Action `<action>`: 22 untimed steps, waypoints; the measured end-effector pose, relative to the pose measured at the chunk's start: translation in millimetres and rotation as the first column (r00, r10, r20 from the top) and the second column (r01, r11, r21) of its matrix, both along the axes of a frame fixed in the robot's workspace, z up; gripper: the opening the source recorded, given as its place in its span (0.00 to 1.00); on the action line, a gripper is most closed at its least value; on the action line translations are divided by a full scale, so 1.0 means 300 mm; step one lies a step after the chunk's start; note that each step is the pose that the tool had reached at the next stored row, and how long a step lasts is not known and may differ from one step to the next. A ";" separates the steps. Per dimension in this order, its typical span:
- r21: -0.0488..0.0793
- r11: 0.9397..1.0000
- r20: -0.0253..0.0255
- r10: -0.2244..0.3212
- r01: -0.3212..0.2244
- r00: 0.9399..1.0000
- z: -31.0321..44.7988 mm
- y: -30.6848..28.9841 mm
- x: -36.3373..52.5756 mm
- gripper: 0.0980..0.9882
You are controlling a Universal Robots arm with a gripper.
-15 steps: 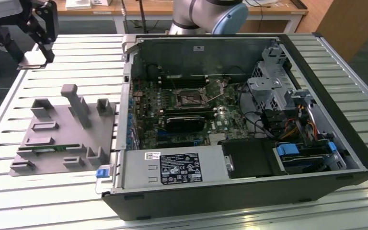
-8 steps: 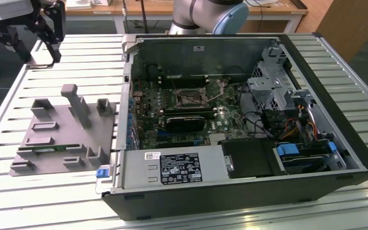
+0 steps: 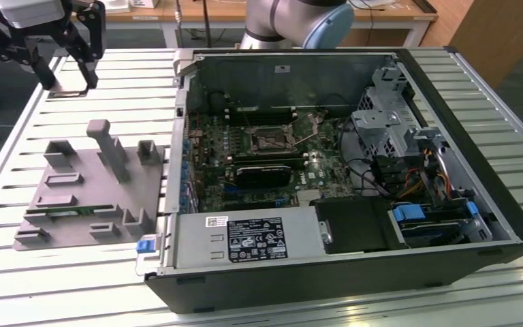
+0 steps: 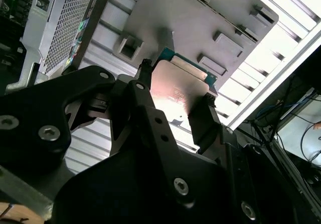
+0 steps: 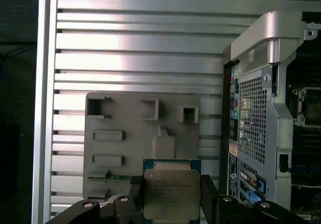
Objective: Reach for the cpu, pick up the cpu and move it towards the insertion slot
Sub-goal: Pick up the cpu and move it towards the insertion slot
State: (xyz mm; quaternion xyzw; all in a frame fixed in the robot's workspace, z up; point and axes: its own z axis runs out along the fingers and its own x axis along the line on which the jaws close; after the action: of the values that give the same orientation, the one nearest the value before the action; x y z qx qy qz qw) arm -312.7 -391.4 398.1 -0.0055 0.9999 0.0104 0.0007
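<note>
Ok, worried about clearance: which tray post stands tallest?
The slim post near the tray's middle; it rises well above the squat blocks around it.

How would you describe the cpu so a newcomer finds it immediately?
Find the black pincer hanging near the grey tray beside the open computer case. The cpu is the flat square clamped in it; its silvery metal top distinguishes it from the narrow green memory stick in the tray.

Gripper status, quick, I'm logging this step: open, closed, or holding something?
Gripper: closed on the small, flat, square, silvery-beige metal cpu, gripped at two opposite edges.
</note>
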 end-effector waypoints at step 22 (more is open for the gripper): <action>0.000 1.000 0.000 0.000 0.000 1.000 0.000 0.000 0.099 0.50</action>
State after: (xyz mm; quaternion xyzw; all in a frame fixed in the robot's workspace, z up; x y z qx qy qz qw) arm -283.0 -391.4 398.1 -0.0055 0.9999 0.0104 0.0007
